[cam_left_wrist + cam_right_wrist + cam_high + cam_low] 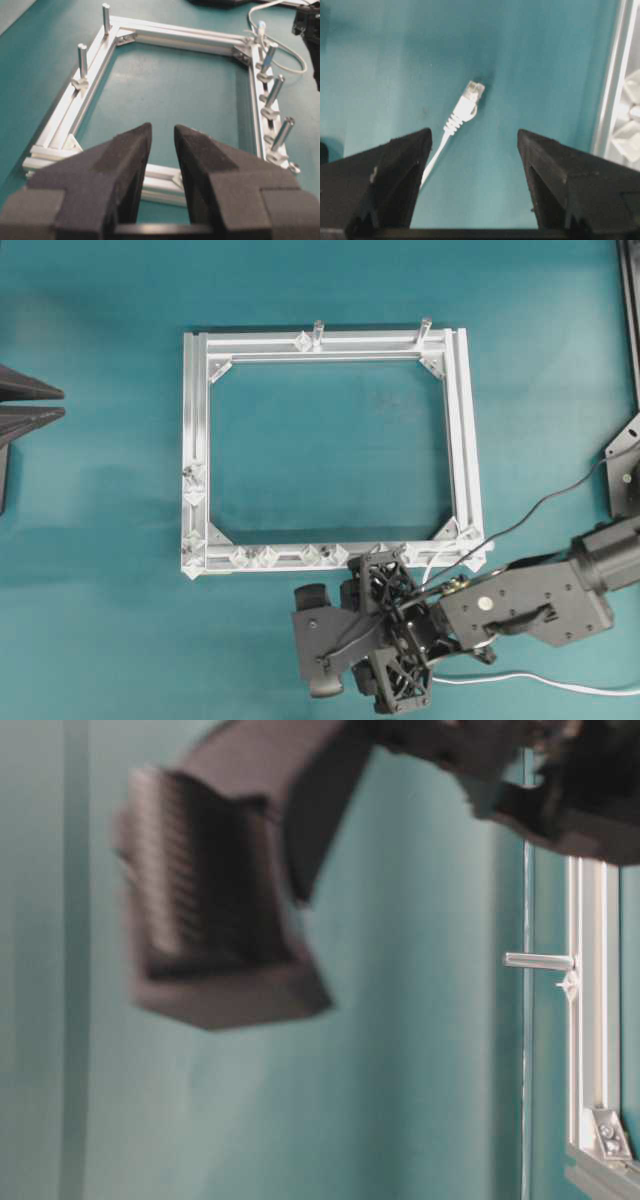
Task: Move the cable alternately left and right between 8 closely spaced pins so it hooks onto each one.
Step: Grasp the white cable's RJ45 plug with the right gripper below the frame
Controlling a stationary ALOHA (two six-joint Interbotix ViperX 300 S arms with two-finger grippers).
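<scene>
The right gripper (pixel 475 150) stands wide open and holds nothing; its two black fingers (pixel 395 165) frame bare teal table (pixel 380 60) in the right wrist view. Between them, farther off, the cable (pixel 462 112) lies loose on the table. Its clear plug (pixel 473 90) points away from the gripper and a little to the right, and the cord's long axis runs back from the plug toward the left finger, slanting down-left. To the right of the plug, well apart from it, a silver rail of the frame (pixel 615 75) runs up the edge of that view.

In the overhead view the right arm (pixel 520 600) reaches in from the right to just below the frame's near rail (pixel 300 552), and a length of white cord (pixel 540 680) trails off to the right edge beneath it. The near right corner of the frame stays in sight, and the whitish pins (pixel 250 557) sit in close pairs along the near rail and up the left rail.

The left gripper (pixel 162 150) is released too, its jaws parted with a narrow gap and nothing in it. It looks across the frame from outside one rail. Two upright metal posts (pixel 82 60) stand on the rail to its left, and three slanted ones (pixel 275 90) line the rail to its right, with a loop of cord beside them.
</scene>
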